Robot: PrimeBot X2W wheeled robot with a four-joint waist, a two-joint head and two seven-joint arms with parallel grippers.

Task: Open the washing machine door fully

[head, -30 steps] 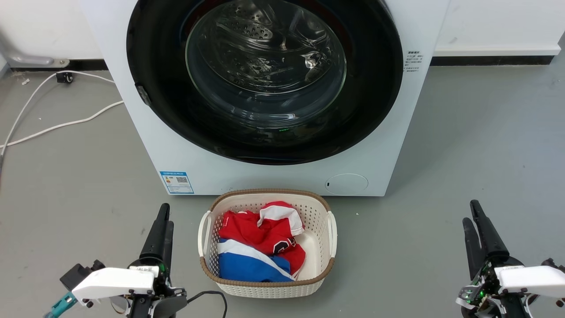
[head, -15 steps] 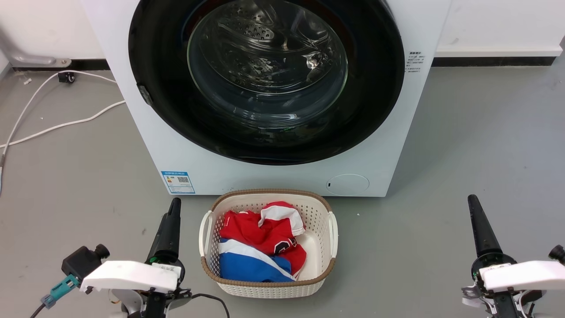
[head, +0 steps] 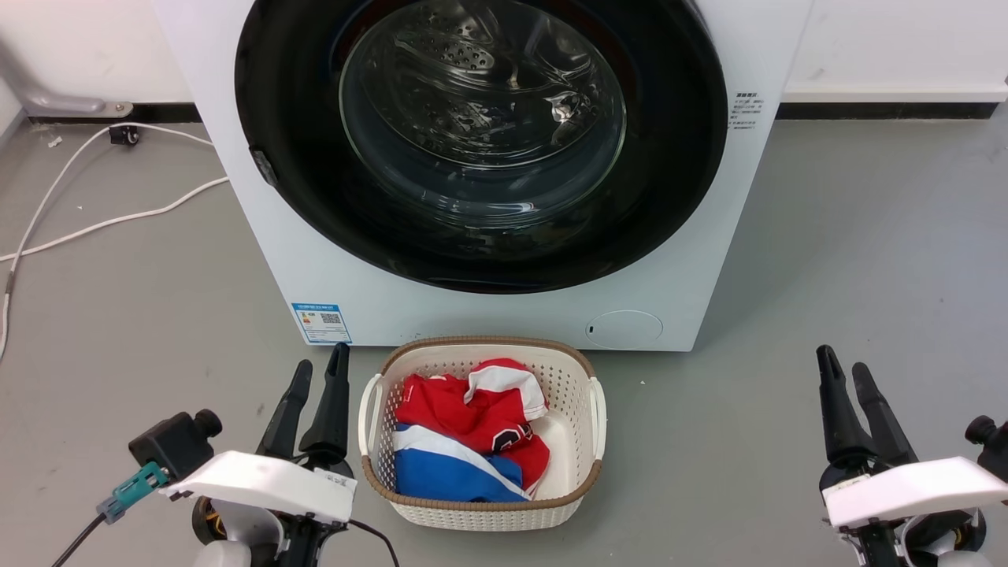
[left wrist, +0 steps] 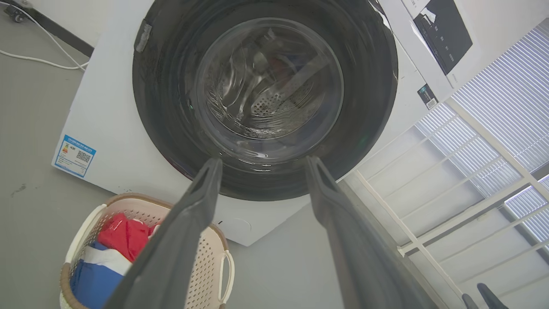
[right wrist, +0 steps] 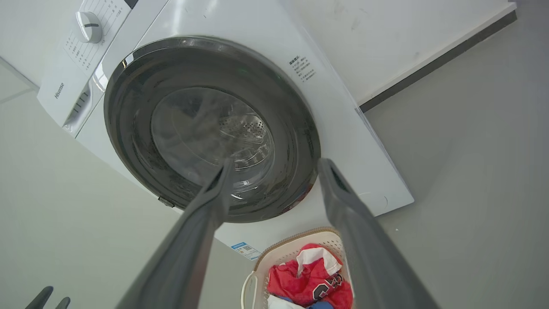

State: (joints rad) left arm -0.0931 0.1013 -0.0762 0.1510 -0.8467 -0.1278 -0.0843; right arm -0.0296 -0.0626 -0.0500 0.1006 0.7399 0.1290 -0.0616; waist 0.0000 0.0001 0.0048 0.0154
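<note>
We cannot see the top of the washing machine door [head: 480, 142] from the head view, because the edge of the picture cuts it off. The right wrist view shows the whole round door. Shiny light on the glass makes the metal drum [head: 472, 71] behind it hard to see. A small grey bit [head: 263, 167] sits on the door's left edge, and we cannot tell what it is.

The door is shut flat on the front of the white washing machine [head: 504, 319]. It faces out at us. It is round, so no side is longer.

The left end effector [head: 323, 358] is low on the left, near the basket [head: 482, 345], with its two fingers apart and nothing between them. The right end effector [head: 841, 361] is low on the right, well apart from the basket, also spread with nothing in it. Both are apart from the door.
</note>
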